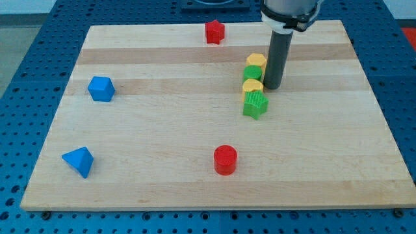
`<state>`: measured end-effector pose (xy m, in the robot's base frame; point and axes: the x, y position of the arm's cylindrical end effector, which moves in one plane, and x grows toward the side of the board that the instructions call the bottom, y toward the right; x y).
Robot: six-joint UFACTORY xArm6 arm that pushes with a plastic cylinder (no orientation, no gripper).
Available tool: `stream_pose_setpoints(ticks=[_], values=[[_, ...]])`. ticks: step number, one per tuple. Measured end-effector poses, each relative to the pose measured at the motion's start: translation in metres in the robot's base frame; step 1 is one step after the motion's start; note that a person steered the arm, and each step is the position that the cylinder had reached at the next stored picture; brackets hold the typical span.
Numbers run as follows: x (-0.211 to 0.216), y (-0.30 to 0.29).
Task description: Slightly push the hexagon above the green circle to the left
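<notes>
The yellow hexagon (256, 62) lies flat on the tabletop (162, 130) at the top of a tight column, touching the green circle (253, 73) just below it, toward the view's upper right

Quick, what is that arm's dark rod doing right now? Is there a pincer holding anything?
No pincer: the arm ends in a plain rod, holding nothing.
My tip rests on the board, just right of the green circle and the yellow hexagon above it.

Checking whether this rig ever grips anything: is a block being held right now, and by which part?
Nothing is held. My tip is a bare rod standing just right of the green circle.
</notes>
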<state>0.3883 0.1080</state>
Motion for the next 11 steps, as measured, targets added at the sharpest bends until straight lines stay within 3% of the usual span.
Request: stream_pose_setpoints(ticks=[3,6,11], values=[[-0.006,0.019],[-0.04,0.019],[-0.044,-0.006]])
